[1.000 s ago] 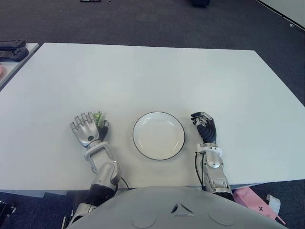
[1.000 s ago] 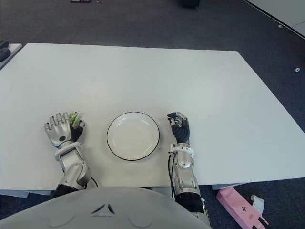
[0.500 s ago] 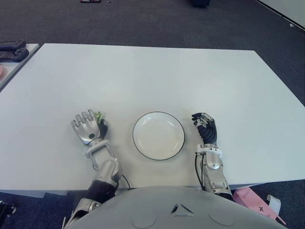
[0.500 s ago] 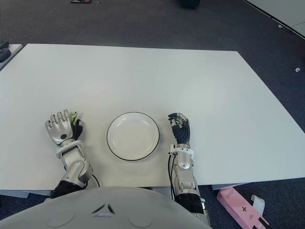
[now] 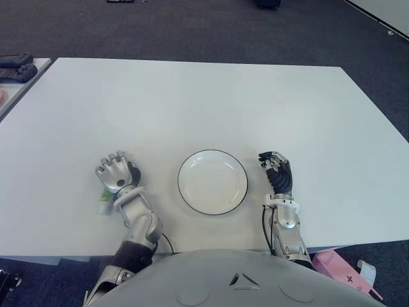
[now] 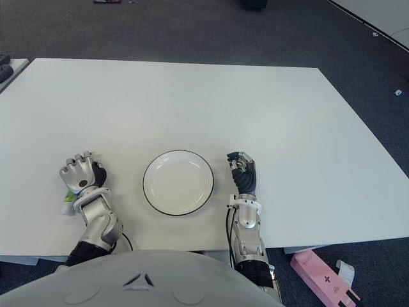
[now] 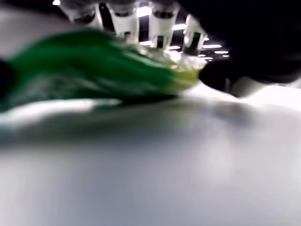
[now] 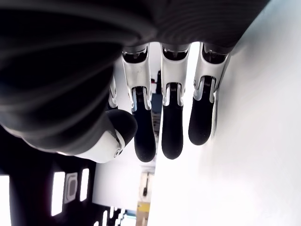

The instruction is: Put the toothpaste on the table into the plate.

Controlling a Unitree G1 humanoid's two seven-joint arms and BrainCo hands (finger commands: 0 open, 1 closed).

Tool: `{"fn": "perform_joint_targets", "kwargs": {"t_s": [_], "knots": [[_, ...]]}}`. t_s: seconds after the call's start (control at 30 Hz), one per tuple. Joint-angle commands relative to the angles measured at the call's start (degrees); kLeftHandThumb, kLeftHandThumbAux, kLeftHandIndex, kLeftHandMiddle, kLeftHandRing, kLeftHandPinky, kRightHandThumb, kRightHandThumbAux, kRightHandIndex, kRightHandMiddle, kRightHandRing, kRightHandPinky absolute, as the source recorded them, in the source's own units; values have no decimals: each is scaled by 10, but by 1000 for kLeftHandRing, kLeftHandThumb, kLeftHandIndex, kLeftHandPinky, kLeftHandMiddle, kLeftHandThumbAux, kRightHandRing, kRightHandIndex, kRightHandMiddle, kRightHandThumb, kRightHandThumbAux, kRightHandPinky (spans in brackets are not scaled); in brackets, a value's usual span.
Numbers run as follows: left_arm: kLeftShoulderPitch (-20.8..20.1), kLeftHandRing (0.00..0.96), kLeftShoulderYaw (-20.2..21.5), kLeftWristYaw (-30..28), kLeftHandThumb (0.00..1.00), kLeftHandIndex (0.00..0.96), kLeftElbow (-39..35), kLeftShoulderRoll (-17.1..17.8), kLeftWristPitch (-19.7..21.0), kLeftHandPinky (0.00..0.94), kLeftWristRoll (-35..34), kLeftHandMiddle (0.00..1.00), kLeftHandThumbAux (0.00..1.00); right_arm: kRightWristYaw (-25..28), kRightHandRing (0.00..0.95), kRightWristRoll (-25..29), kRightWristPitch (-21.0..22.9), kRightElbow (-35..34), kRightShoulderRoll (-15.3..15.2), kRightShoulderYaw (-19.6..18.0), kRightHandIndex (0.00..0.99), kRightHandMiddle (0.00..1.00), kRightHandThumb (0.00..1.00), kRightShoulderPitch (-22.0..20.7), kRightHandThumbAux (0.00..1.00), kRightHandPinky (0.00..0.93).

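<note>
Left eye view: shows the left hand (image 5: 115,174) low on the white tabletop (image 5: 204,102), on the robot's left of the plate (image 5: 213,152) and apart from it. Shows the toothpaste (image 5: 103,203), a green-and-white tube, poking out from under that hand on its outer, near side, close to the tabletop's front edge.

Left wrist view: shows the green tube body lying flat along the tabletop, with the fingers (image 7: 160,23) curled down over its far side and the dark thumb at its tip. Reads as a hand still closing round the tube, though firmness of the grip cannot be confirmed. No gap visible between tube and tabletop, so not lifted.

Right hand (image 5: 276,171): shows just to the robot's right of the plate, idle. Right wrist view: fingers loosely extended, slightly apart from the thumb, nothing between them.

Plate: white with a dark rim, central and near the robot, nothing in it.

Task status, as a judgement:
- Reach to the toothpaste: done.
- Grasp: being completed.
- Lift off the tabletop: not yet done.
- Carry toward the robot's right, over the plate rim: not yet done.
- Release inside the plate: not yet done.

Early stage overall; most of the transfer left to perform.
</note>
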Motion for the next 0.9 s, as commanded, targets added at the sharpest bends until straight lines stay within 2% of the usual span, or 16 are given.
{"fn": "perform_joint_targets", "kwargs": {"t_s": [0.03,0.2,0.3,0.4,0.67,0.77,0.87,0.9], "knots": [[43,316,-14,-87,742,211,-21,8,-10,386,-58,329,394,-4,407,2,-2,12,3,-5,418,431,725,7,734,408],[66,321,-5,-140,729,267,-88,20,-25,355,-93,344,397,-5,410,1,-7,13,3,-6,418,434,724,8,734,408],[76,323,10,-165,725,349,-120,18,-34,349,-131,363,392,-4,411,3,-12,15,3,-7,419,435,724,8,734,410],[80,326,13,-176,717,396,-133,20,-36,337,-146,375,385,-2,411,5,-15,15,3,-8,419,436,724,9,734,410],[106,375,5,-222,691,495,-167,62,-70,377,-175,427,373,-5,412,5,-17,17,4,-14,419,431,724,8,734,415],[111,377,4,-228,690,529,-176,67,-74,351,-182,437,382,-7,413,3,-18,18,4,-14,420,431,724,8,733,414],[117,362,4,-232,712,470,-189,68,-75,318,-190,431,582,-9,413,1,-18,17,4,-15,420,432,724,8,733,414],[119,360,4,-234,714,465,-195,69,-75,317,-192,430,602,-9,413,0,-18,16,4,-15,420,433,724,8,733,414]]}}
